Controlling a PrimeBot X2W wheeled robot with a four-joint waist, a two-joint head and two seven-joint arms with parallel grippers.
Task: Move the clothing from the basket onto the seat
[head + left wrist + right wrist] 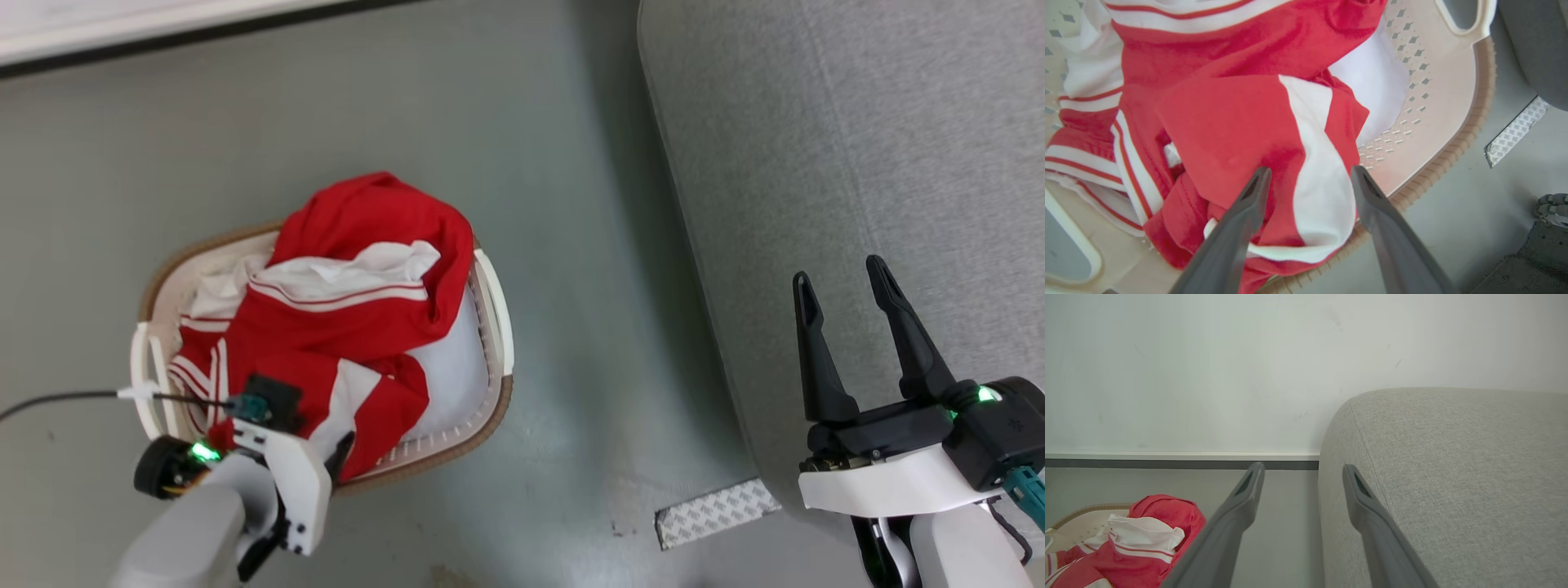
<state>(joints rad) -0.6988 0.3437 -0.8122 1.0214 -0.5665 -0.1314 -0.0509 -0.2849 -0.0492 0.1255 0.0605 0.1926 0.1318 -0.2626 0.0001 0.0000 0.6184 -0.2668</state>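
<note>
The crumpled jersey clothing (pixel 351 327), at 8 o'clock in the head view, is bright red with white panels and thin white stripes. The rounded plastic laundry basket (pixel 495 314) is cream-white with small grey diamond holes and a brown rim. At 2 o'clock the big upholstered seat (pixel 857 163) is light grey. The floor (pixel 326 106) is grey-green; at 5 o'clock a flat strip (pixel 714 513) is white with grey pattern.

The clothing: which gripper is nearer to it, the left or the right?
Left. The left gripper is open right at the clothing, over the basket. The right gripper is open too, well off to the side, over the seat.
</note>
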